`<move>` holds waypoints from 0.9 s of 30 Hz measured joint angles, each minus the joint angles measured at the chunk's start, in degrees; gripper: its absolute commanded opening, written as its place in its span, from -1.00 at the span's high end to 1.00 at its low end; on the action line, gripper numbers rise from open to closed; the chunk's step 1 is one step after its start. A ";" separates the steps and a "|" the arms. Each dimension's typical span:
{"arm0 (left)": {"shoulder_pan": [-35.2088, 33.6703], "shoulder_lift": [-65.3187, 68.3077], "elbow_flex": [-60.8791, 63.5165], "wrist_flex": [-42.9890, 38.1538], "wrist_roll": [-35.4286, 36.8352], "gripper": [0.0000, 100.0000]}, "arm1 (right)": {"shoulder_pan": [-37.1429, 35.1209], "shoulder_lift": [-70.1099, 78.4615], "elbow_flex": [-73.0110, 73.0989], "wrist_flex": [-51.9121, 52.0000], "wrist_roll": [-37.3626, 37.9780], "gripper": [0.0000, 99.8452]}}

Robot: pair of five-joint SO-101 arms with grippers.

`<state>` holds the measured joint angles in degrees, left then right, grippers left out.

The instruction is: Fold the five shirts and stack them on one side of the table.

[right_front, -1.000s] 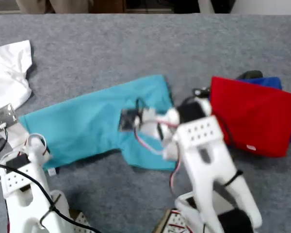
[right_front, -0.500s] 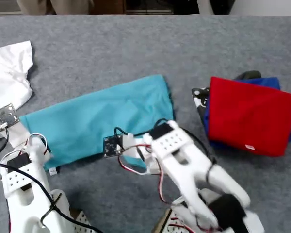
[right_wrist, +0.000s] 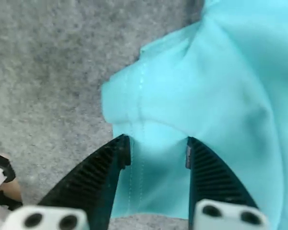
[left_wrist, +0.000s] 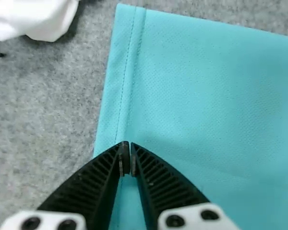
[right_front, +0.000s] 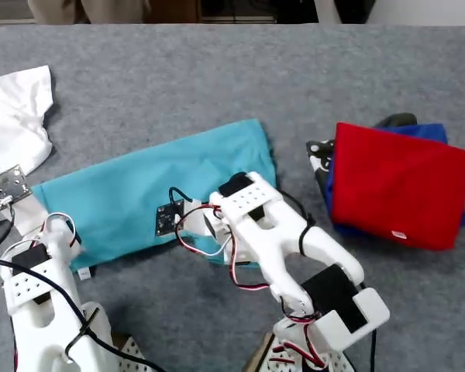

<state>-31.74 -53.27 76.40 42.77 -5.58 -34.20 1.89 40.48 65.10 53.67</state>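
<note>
One red shirt [right_front: 399, 186] atop blue shirt [right_front: 432, 132]

Teal shirt [right_front: 139, 194]: lay flat in a long band, slanting across the middle of the grey surface [right_front: 178, 85]. One hemmed corner on its near edge was rumpled. White shirt [right_front: 15, 116]: crumpled, unfolded, at the far left edge. Red shirt [right_front: 399, 186]: folded to a neat rectangle, on top of a stack at the right side. Blue shirt [right_front: 430, 130] and black-and-white patterned shirt [right_front: 319, 151]: under the red one, only their edges showing.
</note>
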 measured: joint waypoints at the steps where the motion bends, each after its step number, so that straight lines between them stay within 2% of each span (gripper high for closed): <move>1: 0.00 0.00 0.00 0.00 0.00 0.96 | 0.00 0.00 0.00 0.00 0.00 0.54; 3: 0.00 0.00 0.00 0.00 0.00 0.96 | 0.00 0.00 0.00 0.00 0.00 0.59; 10: 0.00 0.00 0.00 0.00 0.00 0.96 | 0.26 0.70 -0.88 -2.02 -0.18 0.93; 21: 0.00 0.00 0.00 0.00 0.00 0.96 | 0.26 1.23 -0.88 -2.73 -0.18 0.99; 27: 0.00 0.00 0.00 0.00 0.00 0.96 | 4.66 2.02 -6.42 2.11 -0.97 0.99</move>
<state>-31.74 -53.27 76.40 42.77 -5.58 -29.54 3.91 34.07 67.21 52.70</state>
